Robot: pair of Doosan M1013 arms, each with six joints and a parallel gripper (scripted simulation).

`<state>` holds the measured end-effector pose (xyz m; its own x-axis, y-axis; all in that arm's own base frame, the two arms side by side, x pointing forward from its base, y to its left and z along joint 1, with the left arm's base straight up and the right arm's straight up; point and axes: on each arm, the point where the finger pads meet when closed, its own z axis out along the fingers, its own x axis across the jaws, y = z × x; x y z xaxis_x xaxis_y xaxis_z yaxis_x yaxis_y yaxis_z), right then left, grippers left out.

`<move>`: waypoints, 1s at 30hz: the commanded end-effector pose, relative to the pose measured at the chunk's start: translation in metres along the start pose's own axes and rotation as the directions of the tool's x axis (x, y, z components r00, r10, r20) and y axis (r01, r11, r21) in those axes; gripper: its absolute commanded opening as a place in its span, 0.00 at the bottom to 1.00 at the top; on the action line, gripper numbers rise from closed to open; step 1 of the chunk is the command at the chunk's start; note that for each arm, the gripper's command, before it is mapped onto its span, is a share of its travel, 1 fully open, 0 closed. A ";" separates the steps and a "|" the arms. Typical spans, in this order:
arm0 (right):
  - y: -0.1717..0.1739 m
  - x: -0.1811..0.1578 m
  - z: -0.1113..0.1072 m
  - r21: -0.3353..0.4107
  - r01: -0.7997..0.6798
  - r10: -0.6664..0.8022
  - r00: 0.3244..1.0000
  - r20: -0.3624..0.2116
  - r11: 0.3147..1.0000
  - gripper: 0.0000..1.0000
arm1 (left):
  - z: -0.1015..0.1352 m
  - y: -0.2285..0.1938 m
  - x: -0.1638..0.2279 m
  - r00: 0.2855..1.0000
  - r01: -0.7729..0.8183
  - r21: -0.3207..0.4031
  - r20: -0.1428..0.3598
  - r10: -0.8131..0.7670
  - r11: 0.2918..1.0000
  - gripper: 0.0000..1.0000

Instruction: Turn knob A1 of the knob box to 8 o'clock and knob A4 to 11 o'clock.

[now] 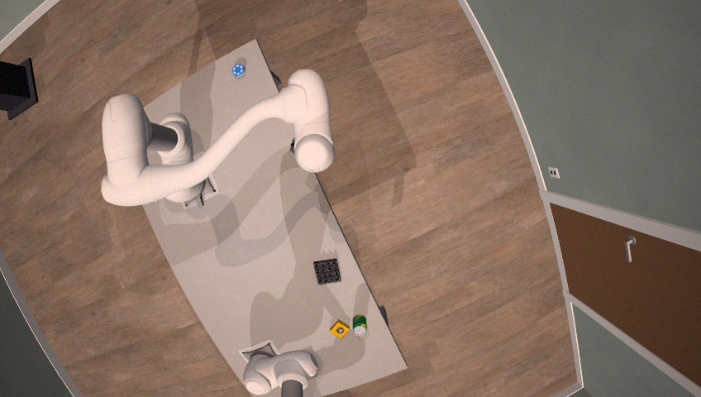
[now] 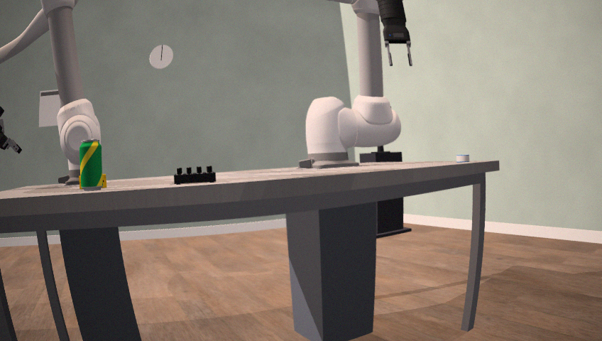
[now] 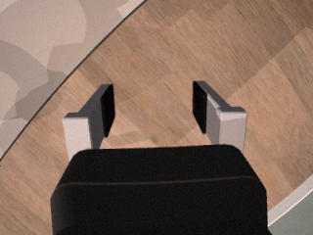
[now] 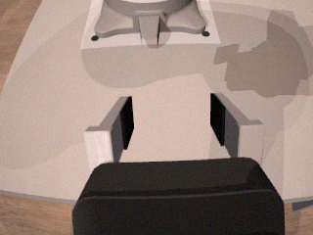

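The black knob box [image 1: 326, 271] [image 2: 194, 178] lies on the table near its long edge, with rows of small black knobs standing up. Its knob pointers, marks and socket are too small to tell. My left gripper [image 2: 399, 65] [image 3: 153, 98] is open and empty, pointing down high above, beyond the table's long edge, well away from the box. In the top view the arm hides it. My right gripper [image 4: 171, 111] is open and empty, high up facing the table top near an arm base; it shows partly at the left edge of the exterior view. Neither wrist view shows the box.
A green and yellow can [image 1: 360, 323] [image 2: 90, 164] stands near the box, beside a yellow block [image 1: 334, 328] [image 2: 104, 180] with a round centre. A blue and white disc [image 1: 238, 69] [image 2: 462, 158] lies at the table's far end. The left arm stretches high across the table [image 1: 221, 294].
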<state>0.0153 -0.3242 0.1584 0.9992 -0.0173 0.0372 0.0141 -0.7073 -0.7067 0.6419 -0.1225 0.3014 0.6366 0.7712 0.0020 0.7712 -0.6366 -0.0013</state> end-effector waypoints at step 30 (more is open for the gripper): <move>0.000 0.000 0.000 -0.001 0.000 0.000 1.000 0.000 1.000 1.00 | 0.074 0.136 -0.220 0.262 -0.965 -0.003 -0.002 0.965 0.262 1.00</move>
<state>0.0153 -0.3242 0.1584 0.9992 -0.0173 0.0372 0.0141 -0.7073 -0.7067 0.6131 -0.3558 0.2326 0.9524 -0.3049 0.0004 -0.3049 -0.9524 -0.0026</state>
